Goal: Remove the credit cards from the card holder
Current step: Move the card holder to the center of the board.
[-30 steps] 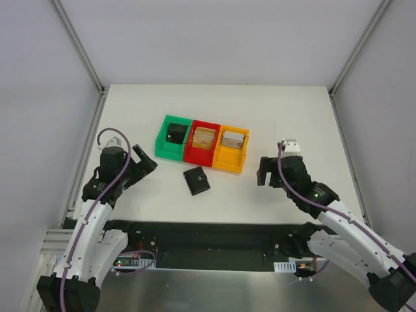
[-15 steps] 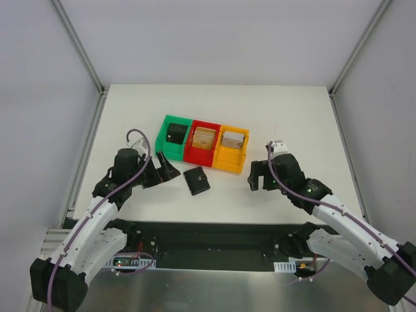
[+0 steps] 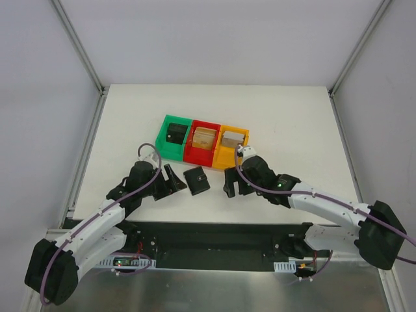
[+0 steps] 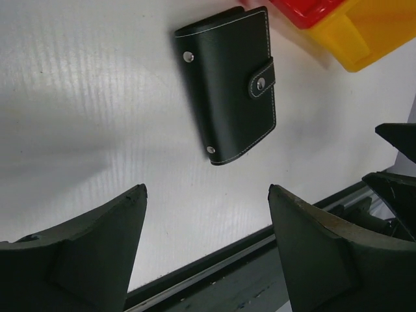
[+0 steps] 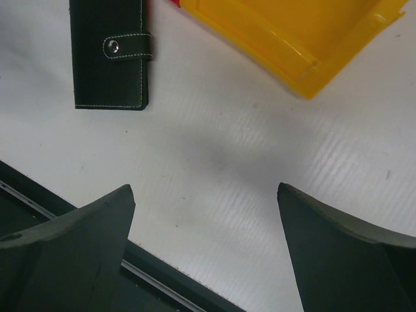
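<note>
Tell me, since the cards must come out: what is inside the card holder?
The card holder lies closed on the table, its snap strap fastened. Only its black stitched outside shows; the inside, and any cards in it, is hidden.

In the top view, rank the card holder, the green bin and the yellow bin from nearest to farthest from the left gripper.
1. The card holder: flat on the table, just to the right of the left gripper.
2. The green bin: behind the gripper, at the left end of the row.
3. The yellow bin: at the right end of the row.
</note>
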